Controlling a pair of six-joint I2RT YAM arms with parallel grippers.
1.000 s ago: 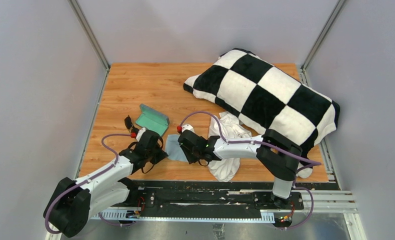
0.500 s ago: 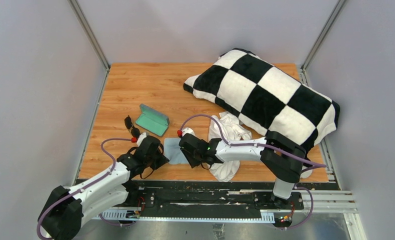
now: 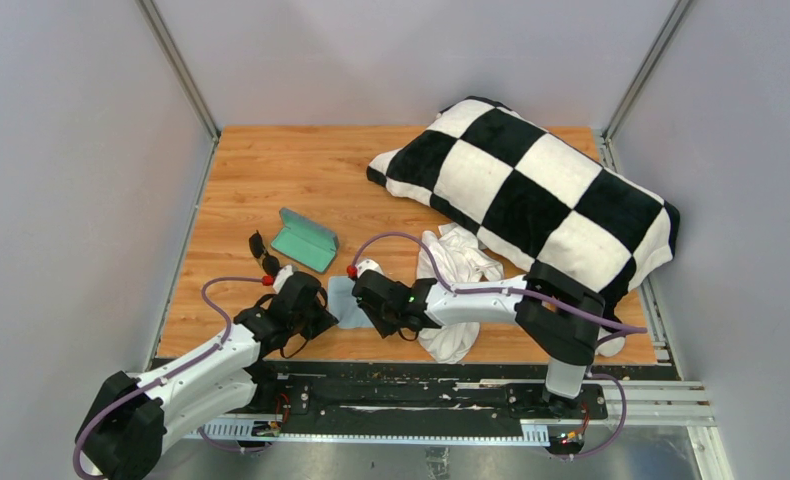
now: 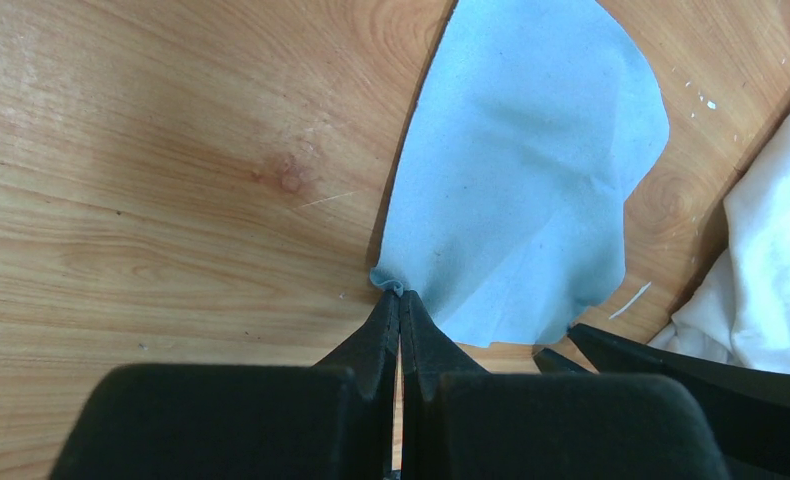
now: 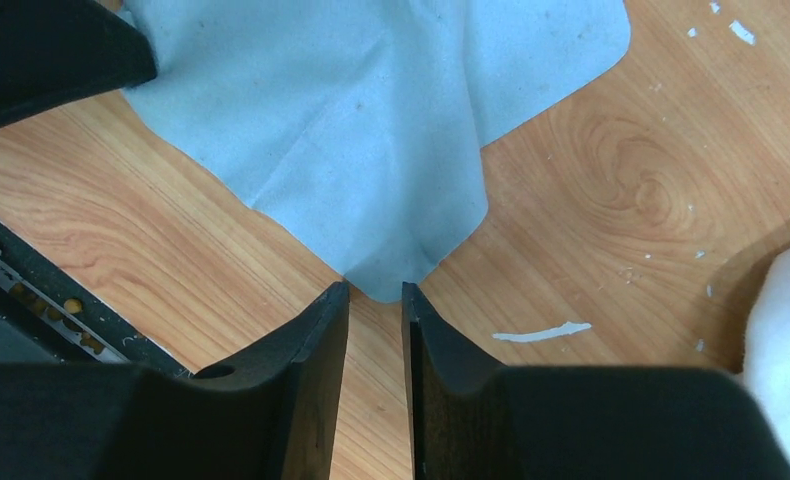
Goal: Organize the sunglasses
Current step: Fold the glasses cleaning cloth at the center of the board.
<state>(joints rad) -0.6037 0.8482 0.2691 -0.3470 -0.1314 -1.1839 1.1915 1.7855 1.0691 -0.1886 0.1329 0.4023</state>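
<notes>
My left pincer point(image 4: 399, 300) pinches the blue cloth point(image 4: 521, 170); my right pincer point(image 5: 375, 295), narrowly spread at its flat corner, may close on nothing.

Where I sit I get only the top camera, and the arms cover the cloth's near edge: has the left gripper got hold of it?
Observer: Yes. The left gripper is shut on one corner of the light-blue cloth, puckering it.
Operator: And the right one?
Observer: The right gripper is open, with a narrow gap. Another cloth corner lies just at its tips, not pinched.
Operator: Anything in that gap?
Observer: Only the tip of that corner and the bare wooden table show through it.
</notes>
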